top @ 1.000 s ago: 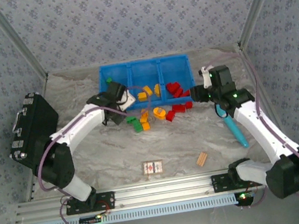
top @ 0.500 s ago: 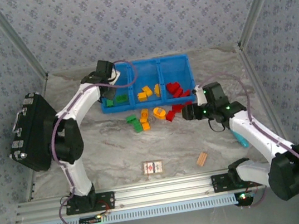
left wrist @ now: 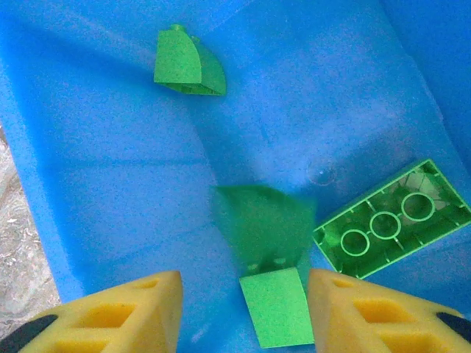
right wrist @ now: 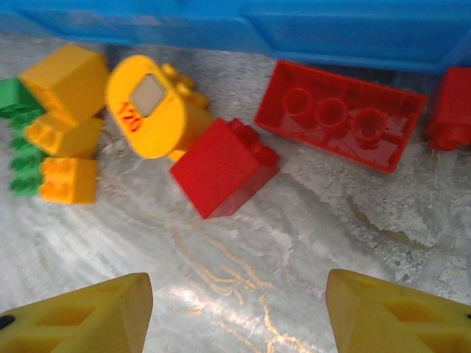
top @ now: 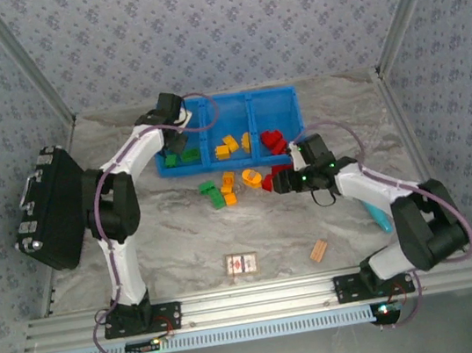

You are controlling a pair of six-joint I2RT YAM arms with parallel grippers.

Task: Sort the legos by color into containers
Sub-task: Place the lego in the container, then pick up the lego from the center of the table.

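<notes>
Left gripper [top: 179, 137] is over the tray [top: 233, 97], in its left bin, at 11 o'clock on the table. Its fingers [left wrist: 125, 312] are narrowly parted and grip nothing. A blurred green brick [left wrist: 274, 309] lies between them with gaps on both sides. A curved green piece [left wrist: 188, 66] sits at 11 o'clock on the bin floor. A long green brick [left wrist: 390, 220] lies underside up at 3 o'clock.

Right gripper [top: 274, 182] is low over the table [top: 183, 238], just at 6 o'clock of the tray's right bin. Its fingers [right wrist: 88, 316] are wide apart and empty. A red cube [right wrist: 224, 168] lies ahead at 12 o'clock, clear of both fingers. A long red brick [right wrist: 338, 114] lies underside up at 1 o'clock, near the tray wall. A yellow round piece [right wrist: 147, 107] is just beside the cube at 11 o'clock. Yellow bricks [right wrist: 66, 118] are at 10 o'clock.

Top view: green in the left bin, orange-yellow bricks [top: 230, 146] in the middle, red bricks [top: 273, 141] in the right. A loose pile [top: 221, 192] lies at 6 o'clock of the tray. The card [top: 243, 263] and wood block [top: 319, 250] are near the table's 6 o'clock edge. The black case [top: 50, 209] is at 9 o'clock.
</notes>
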